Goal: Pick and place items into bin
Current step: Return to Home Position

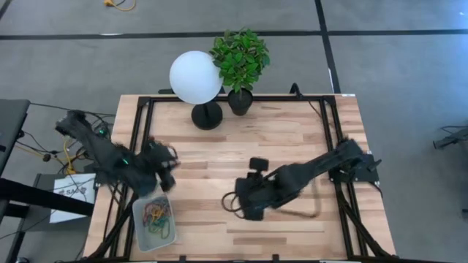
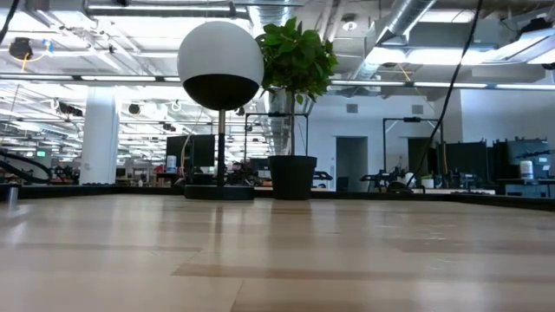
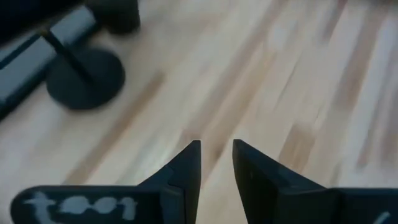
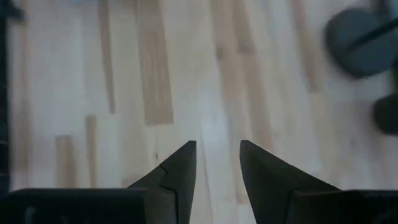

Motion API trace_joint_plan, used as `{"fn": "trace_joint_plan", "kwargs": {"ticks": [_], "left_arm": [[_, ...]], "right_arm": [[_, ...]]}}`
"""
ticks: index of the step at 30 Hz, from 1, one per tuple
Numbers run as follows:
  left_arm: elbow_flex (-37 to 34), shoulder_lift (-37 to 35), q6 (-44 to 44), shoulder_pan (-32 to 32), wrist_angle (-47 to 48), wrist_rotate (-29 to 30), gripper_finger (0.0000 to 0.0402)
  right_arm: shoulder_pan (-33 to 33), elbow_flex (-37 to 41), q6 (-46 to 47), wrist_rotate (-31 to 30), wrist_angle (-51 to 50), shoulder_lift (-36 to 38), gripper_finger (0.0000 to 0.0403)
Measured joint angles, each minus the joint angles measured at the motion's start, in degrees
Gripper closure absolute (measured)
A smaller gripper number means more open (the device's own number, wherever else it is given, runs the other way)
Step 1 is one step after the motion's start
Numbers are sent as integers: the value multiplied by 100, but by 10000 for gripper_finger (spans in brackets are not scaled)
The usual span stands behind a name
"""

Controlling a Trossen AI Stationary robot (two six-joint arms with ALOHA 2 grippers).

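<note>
The high view alone shows the bin [image 1: 138,223] at the left near corner of the surface [image 1: 285,139], close to both edges, with the rubber bands [image 1: 155,218] heaped inside it. The low view shows only the globe lamp [image 2: 220,65] and potted plant [image 2: 297,52] at the far edge. The left pincer [image 3: 216,150] hangs just beyond the bin's far end, released, with a narrow gap and nothing in it. The right pincer [image 4: 217,150], likewise released and empty, is over bare mid-surface wood.
</note>
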State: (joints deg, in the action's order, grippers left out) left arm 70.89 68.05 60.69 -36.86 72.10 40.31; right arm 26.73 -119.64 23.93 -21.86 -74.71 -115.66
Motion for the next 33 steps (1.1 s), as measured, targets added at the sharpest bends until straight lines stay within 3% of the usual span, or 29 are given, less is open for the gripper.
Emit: {"fn": "trace_joint_plan", "kwargs": {"ticks": [5,9,13,17,20,25,28,33], "left_arm": [[90,-1463,-1108,524,-569,385,318],[-113,-2451,-1728,724,-1227,-13,318],[-1129,-3239,-2733,695,-2711,-685,318],[-2480,-3819,-3263,759,-4127,-909,318],[-3389,-4172,-3027,840,-4852,-1105,318],[-4861,-4408,-3374,926,-7124,-1360,318],[-5319,-4414,-3580,1188,-7901,-1507,318],[-5372,-4691,-3604,2010,-8049,-1820,318]], "right_arm": [[148,-187,-37,-579,-399,904,285],[172,-149,-66,-682,-440,1743,285],[199,459,-235,-678,-106,2533,285],[297,1957,-335,-630,832,3439,285],[366,3484,-606,-222,2157,4291,285],[464,6065,-733,42,4358,5680,285],[464,7186,-571,-69,5078,6463,285],[342,8394,-544,-52,5906,7694,285]]}}
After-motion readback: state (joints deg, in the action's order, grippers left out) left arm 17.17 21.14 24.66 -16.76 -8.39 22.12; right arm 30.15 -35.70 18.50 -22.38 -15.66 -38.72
